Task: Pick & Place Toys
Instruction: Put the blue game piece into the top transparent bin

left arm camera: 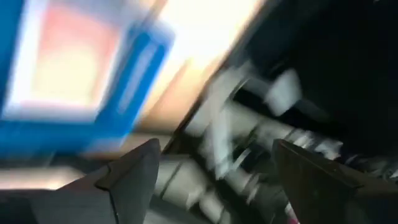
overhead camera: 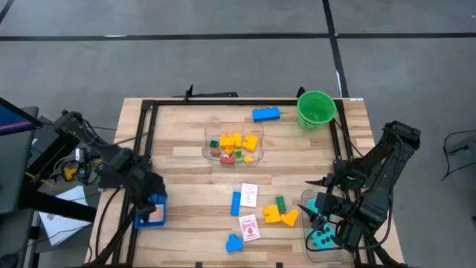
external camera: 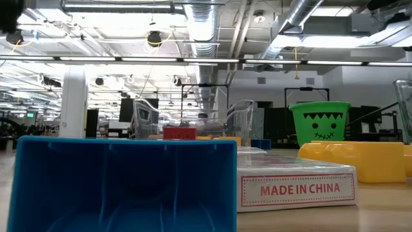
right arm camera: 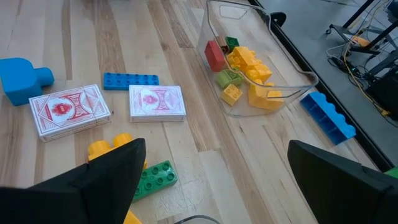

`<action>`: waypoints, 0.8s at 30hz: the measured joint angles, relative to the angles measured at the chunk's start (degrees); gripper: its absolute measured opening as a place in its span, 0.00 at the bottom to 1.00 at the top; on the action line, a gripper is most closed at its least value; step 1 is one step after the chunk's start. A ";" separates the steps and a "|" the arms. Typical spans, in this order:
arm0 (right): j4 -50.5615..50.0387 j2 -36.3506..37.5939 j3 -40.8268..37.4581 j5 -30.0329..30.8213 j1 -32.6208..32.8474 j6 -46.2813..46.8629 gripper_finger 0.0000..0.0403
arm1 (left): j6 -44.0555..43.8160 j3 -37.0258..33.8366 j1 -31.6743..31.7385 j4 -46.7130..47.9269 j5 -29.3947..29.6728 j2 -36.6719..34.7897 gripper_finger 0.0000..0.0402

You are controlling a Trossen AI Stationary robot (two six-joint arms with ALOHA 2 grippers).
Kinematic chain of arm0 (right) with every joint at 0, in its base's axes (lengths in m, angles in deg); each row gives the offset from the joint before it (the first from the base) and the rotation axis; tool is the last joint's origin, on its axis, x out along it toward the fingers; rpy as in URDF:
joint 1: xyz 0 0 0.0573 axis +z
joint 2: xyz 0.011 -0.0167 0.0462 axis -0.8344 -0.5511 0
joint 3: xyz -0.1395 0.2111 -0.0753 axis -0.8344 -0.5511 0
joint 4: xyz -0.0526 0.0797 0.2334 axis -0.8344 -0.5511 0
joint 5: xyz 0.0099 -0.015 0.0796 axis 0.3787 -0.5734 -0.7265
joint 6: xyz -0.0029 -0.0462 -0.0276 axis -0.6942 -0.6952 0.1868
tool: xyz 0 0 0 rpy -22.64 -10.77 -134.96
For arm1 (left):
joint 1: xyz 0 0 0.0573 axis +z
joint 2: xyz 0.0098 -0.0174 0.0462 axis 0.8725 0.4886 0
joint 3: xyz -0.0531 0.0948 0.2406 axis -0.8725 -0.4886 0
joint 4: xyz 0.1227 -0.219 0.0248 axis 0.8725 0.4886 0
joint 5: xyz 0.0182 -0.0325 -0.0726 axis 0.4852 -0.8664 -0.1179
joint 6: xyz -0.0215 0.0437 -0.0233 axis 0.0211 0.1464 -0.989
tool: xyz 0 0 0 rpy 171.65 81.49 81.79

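My left gripper (overhead camera: pixel 152 202) sits at the tabletop's left edge, fingers (left arm camera: pixel 134 177) parted. My right gripper (overhead camera: pixel 321 216) hangs near the tabletop's right front corner, fingers (right arm camera: pixel 112 171) spread wide, holding nothing.

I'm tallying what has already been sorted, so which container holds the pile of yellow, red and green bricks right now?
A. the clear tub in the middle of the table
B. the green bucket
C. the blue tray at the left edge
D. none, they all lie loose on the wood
A: the clear tub mid-table holds the bricks; the right wrist view shows the same pile inside it.
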State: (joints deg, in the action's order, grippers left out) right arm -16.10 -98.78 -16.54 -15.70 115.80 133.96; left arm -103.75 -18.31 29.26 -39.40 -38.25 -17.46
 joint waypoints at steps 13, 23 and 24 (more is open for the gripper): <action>-0.36 0.00 0.00 -0.24 0.19 0.50 0.95 | 44.20 0.05 2.53 -52.11 25.10 1.24 0.72; -0.74 0.00 -0.02 -0.24 0.35 0.91 0.95 | 85.08 0.02 -2.07 -70.22 28.05 14.82 0.72; -0.73 0.00 -0.02 -0.24 0.35 0.92 0.95 | 88.38 0.02 -1.74 -71.56 28.30 16.35 0.72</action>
State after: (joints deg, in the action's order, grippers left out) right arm -16.83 -98.78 -16.56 -15.94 116.15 134.88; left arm -15.37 -18.29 27.52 -110.96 -9.95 -1.10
